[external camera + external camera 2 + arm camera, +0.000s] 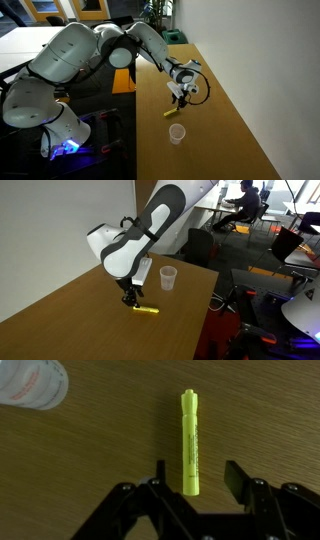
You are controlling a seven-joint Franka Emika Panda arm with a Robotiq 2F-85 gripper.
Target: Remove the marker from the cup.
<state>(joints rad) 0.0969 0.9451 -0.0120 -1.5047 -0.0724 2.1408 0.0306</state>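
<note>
The yellow marker [190, 442] lies flat on the wooden table, outside the cup. It shows in both exterior views [171, 113] [146, 309]. The translucent whitish cup [30, 382] stands upright and apart from it, also seen in both exterior views [177, 133] [168, 277]. My gripper [196, 478] is open, its fingers spread a little above and short of the marker without touching it. In an exterior view my gripper [129, 299] hangs just above the table next to the marker, and it shows likewise from the opposite side [179, 97].
The wooden table [80, 320] has an edge close to the cup [140, 140]. Office chairs and a seated person [243, 198] are in the background. A lit robot base [65, 145] stands beside the table.
</note>
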